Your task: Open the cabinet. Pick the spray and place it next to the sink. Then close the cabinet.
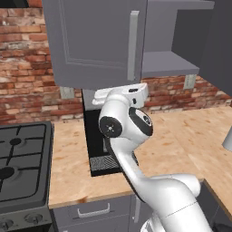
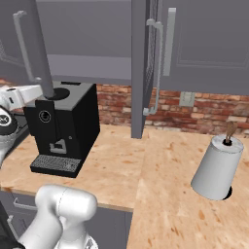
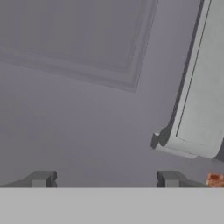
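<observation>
Hand view had the gripper [image 3: 105, 178] spread wide with nothing in it, facing the left cabinet [image 3: 83, 87] door near its handle [image 3: 199, 92]. Probably lining up to push that door closed, while the right side still stood open.

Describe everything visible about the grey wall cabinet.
The cabinet is matte grey and hangs on the brick wall above the wooden counter. Its doors are flat panels with a recessed frame and long vertical silver bar handles. In the left base view the left door looks partly open while the right door is swung open, showing one grey inner shelf with nothing visible on it. In the hand view the open pincer faces a door panel near a handle, not touching.
</observation>
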